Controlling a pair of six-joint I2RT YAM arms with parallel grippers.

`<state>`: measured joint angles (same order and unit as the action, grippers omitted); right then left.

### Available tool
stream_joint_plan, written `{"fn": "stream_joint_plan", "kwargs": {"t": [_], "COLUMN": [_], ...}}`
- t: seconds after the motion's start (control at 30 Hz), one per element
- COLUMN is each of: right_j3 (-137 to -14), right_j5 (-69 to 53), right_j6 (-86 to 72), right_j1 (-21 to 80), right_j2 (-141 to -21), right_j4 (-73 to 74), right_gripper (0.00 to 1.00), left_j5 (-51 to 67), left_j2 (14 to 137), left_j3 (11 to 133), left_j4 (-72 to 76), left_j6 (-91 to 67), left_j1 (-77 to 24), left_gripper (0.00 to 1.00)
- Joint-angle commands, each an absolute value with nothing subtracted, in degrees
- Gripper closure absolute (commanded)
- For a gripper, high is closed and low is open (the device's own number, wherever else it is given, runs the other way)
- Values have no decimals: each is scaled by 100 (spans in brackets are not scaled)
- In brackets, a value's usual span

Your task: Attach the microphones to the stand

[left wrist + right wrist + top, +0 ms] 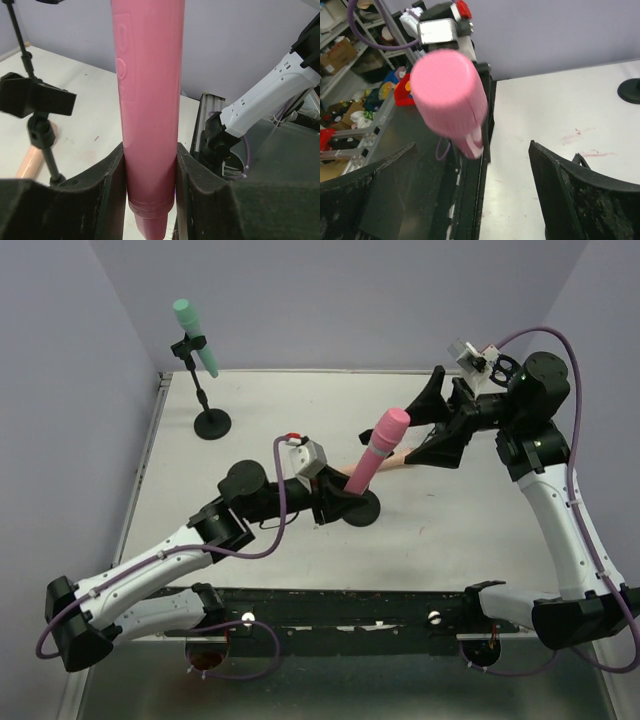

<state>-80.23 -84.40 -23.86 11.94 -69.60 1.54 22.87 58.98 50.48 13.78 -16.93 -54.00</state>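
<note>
The pink microphone (378, 450) stands tilted near the table's middle, its head up and to the right. My left gripper (335, 495) is shut on its lower end; in the left wrist view both fingers (112, 185) press against the pink microphone (150, 100). A black stand base (360, 508) lies right beside that grip, and the stand's clip (35, 97) shows to the left. My right gripper (425, 425) hangs open just right of the pink head (447, 95), not touching it. The teal microphone (195, 335) sits clipped in the back-left stand (212, 424). The peach microphone (402, 457) lies on the table.
The peach microphone (32, 157) lies behind the near stand's pole (45, 145). A black frame rail (350, 610) runs along the near table edge. Lavender-grey walls close the back and sides. The teal stand's base (630, 90) shows at the right edge of the right wrist view.
</note>
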Motion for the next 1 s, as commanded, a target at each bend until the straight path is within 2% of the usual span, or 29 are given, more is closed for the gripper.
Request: {"fn": "stream_joint_plan", "kwargs": {"t": [0.0,0.07,0.17,0.3,0.47,0.7,0.97], "right_j3": [-8374,-8769,-8746,-7640,-7628,-7594,-7409], "right_j5": [-8176,-7344,-6436,-6660,-6900,-7092,-7479], "right_j6": [-332,1275,2553,3680,4340,4360,3332], "right_j1": [1020,1020,1020,1011,1020,1020,1063], "right_j2": [-6925,-7101,-7242,-7005,-7400,-7743,-7998], "right_j4": [2137,3605,4296,3736,4016,3973,3069], "right_gripper": [0,0,0,0,0,0,0], "left_j5": [2206,2127,2048,1934,1863,2021,2083], "left_j2": [5002,4660,4211,3806,3542,3428,3533], "left_j3": [4720,4580,4448,4491,4448,4044,3973], "left_j4": [740,459,10,-693,-985,-660,-440], "left_j6": [-1363,-1266,-1091,-730,-536,-738,-756], "left_j1": [-5177,-5081,-4896,-4729,-4641,-4632,-4623], "left_gripper": [95,96,96,96,96,96,96]}}
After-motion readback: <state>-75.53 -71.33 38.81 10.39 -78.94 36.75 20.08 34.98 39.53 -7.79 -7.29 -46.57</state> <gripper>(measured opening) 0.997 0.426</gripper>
